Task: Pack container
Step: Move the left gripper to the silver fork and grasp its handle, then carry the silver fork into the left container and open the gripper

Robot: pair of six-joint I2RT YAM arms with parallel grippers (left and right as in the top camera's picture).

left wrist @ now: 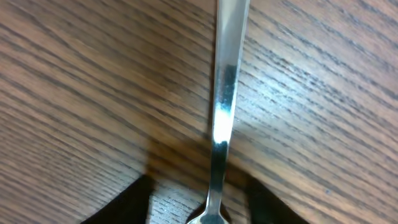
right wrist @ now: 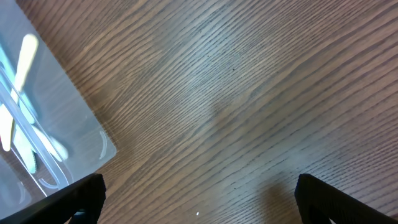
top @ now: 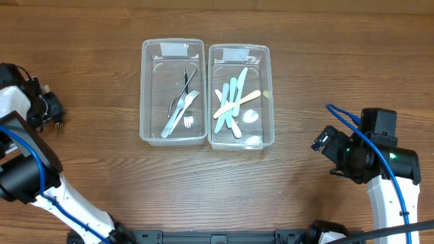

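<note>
Left claw (left wrist: 199,184) set about half-wide, straddling a metal utensil (left wrist: 224,81) at the far left of the worktop (top: 102,68).
Its fingers (left wrist: 124,205) sit either side of the handle with bare wood showing on both sides, so by my reading there is no pinch yet. A good grip wants the handle centred and the fingers low enough to catch thin metal lying flat, then a straight lift. The likely home is the left container (top: 143,95), which holds metal forks (top: 182,108). Just beside it, the right container (top: 271,95) holds plastic cutlery (top: 234,102). Cross the left wall from above rather than brushing it; open wood surrounds both tubs. The right claw (right wrist: 199,208) hangs wide and empty, off to the right.
</note>
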